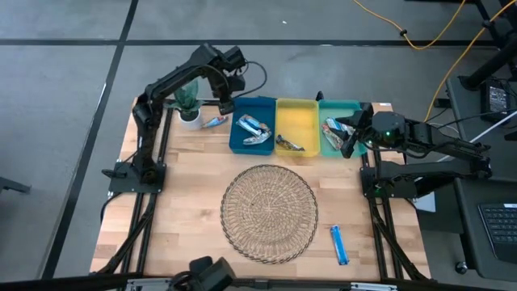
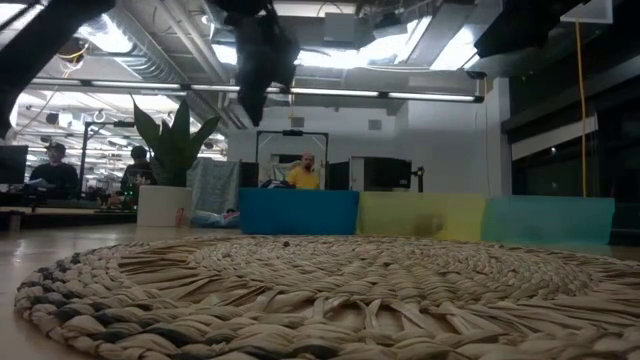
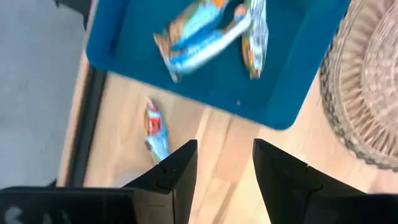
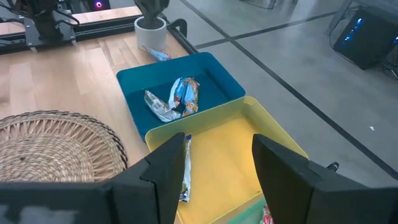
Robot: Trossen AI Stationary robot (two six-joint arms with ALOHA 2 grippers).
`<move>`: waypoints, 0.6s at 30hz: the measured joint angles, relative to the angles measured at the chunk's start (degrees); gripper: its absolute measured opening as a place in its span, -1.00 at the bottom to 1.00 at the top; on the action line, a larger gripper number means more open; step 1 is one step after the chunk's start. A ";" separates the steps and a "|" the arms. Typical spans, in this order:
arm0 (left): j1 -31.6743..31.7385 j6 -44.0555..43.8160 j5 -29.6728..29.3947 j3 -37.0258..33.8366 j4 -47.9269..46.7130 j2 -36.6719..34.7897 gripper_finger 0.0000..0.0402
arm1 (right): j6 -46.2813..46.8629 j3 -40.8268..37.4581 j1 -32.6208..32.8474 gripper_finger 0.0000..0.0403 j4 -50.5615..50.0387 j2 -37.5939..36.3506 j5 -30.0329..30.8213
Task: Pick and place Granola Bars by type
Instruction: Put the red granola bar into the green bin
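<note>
Your shiny blue-wrapped granola bars [image 3: 202, 34] lie in the blue rectangular tray [image 1: 242, 144]; one bar [image 1: 216, 122] sits on the wooden table [image 1: 186, 202] beside it. Your left gripper [image 3: 224, 171] hovers there, fingers apart, empty. Your right gripper [image 4: 217, 171], also open, is over the green tray [image 4: 233, 149].

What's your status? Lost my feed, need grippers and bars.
Left gripper open above the stray bar beside the blue tray. Right gripper open, empty, over the green tray. Blue bar still on table. Nothing blocking.

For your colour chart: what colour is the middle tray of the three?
Yellow; the middle tray shows best in the high view.
</note>
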 joint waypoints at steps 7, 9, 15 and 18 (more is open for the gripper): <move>0.17 -2.08 0.31 -19.28 14.64 -9.31 -0.27 | -0.15 0.00 0.00 -0.07 0.00 0.00 0.04; 0.17 -3.60 0.33 -24.59 20.01 -11.53 -0.27 | -0.17 0.00 -0.01 -0.07 0.00 0.00 0.04; 0.07 -5.18 0.17 -36.92 28.75 -14.28 -0.27 | -0.17 0.02 0.00 -0.07 1.22 0.00 0.06; 0.09 -5.08 -0.56 -41.11 32.06 -14.30 -0.27 | -0.17 0.02 -0.02 -0.07 2.25 0.00 0.14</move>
